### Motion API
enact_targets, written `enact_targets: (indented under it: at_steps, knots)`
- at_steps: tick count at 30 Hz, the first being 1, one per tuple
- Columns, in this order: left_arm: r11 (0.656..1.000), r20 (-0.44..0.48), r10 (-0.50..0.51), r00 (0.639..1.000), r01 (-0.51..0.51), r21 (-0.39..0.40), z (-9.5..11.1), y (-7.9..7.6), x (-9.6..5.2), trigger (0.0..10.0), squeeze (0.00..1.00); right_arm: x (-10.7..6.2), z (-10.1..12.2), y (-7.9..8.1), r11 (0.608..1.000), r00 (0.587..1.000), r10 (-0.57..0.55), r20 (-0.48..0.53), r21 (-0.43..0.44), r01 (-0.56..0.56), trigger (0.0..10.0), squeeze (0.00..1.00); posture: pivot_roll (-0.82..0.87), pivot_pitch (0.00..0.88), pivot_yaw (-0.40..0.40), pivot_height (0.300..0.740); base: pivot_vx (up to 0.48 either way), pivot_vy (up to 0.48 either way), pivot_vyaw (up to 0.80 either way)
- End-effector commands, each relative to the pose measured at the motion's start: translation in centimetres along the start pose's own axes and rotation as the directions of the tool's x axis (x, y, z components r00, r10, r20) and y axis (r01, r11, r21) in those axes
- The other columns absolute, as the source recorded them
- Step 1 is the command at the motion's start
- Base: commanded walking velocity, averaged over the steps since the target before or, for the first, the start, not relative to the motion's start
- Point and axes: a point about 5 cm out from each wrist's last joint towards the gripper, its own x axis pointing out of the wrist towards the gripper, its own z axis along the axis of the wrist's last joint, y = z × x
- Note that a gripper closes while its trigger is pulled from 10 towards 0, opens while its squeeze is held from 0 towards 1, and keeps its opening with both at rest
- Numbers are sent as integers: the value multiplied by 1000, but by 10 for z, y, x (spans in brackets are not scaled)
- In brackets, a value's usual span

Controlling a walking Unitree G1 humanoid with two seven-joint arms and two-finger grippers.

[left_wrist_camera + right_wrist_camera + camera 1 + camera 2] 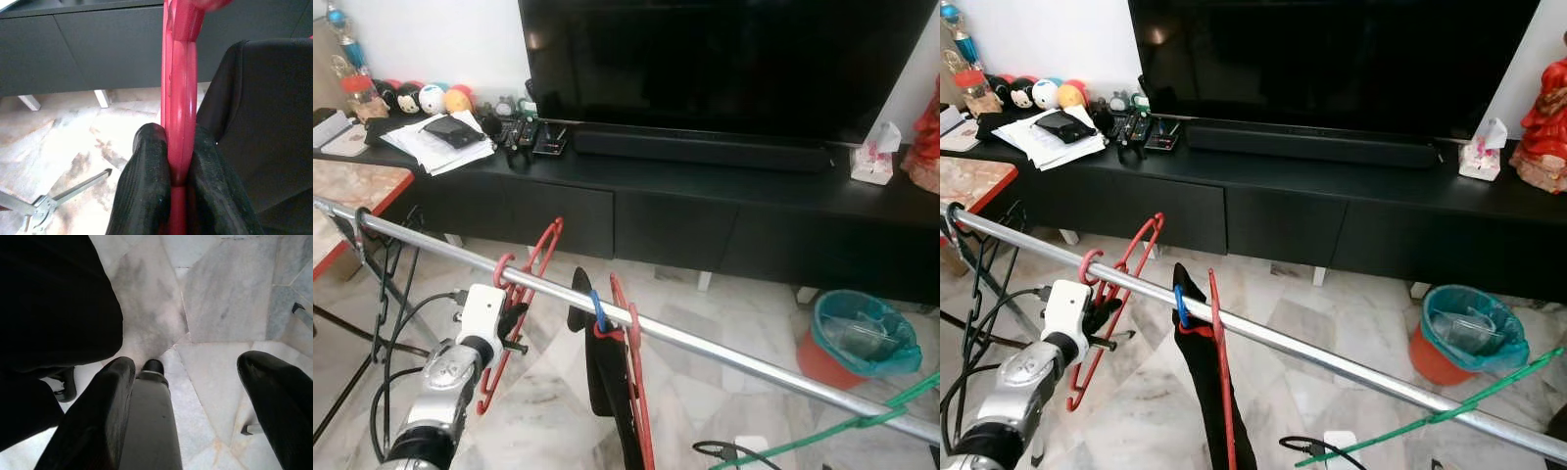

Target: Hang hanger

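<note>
A red plastic hanger (536, 257) hangs with its hook over the silver drying-rack rail (724, 354), near the rail's left part. My left gripper (513, 319) is shut on the hanger's upper part just below the rail. In the left wrist view the two black fingers (149, 161) pinch the red bar (179, 98). A second red hanger (632, 364) carrying a black garment (603, 372) hangs just to the right on the rail, with a blue clip by its hook. My right gripper (188, 396) is open, low above the marble floor, next to black cloth (54, 303).
A black TV console (705, 220) with a large TV (724, 59) stands behind the rail. A teal-lined orange bin (858, 338) sits on the floor at right. A green hanger (862, 419) hangs at the rail's right end. Black hangers (384, 284) and cables are at left.
</note>
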Motion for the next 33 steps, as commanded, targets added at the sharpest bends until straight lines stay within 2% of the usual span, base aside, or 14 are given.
enact_targets:
  at_steps: [1,7,8,9,17,25,27,33]
  knots:
    - [1000,-77,13,997,-12,10,-10,-1,1,10000,0,0,1,0,1000,1000,-4,2,18,4,10000,0,24,0,19,740,0,0,0]
    - [1000,-80,12,997,-11,11,-14,-2,-1,10000,0,0,2,0,1000,1000,-2,4,15,2,10000,0,24,0,19,740,0,0,0]
    - [1000,-76,11,997,-10,2,-14,-2,-2,10000,592,0,2,0,1000,1000,-2,4,14,2,10000,0,24,0,19,740,0,0,0]
    - [1000,-76,12,997,-12,1,-15,-2,-2,10000,1000,0,2,0,1000,1000,-2,4,14,2,10000,0,24,0,19,740,0,0,0]
    - [1000,-57,23,998,-22,1,-13,0,-5,10000,1000,0,2,0,1000,1000,-2,5,12,2,10000,0,24,0,14,740,0,0,0]
    - [1000,31,-20,999,20,5,-1,11,-16,10000,1000,0,1,-1,1000,1000,0,3,9,0,10000,0,31,0,12,740,0,0,0]
    - [999,64,-43,997,42,5,4,12,-21,10000,1000,0,0,-1,1000,1000,0,3,8,0,10000,0,31,0,11,740,0,0,0]
    - [991,81,-132,988,129,38,7,5,-31,10000,1000,0,0,0,1000,1000,1,3,8,-1,10000,0,35,0,10,740,0,0,0]
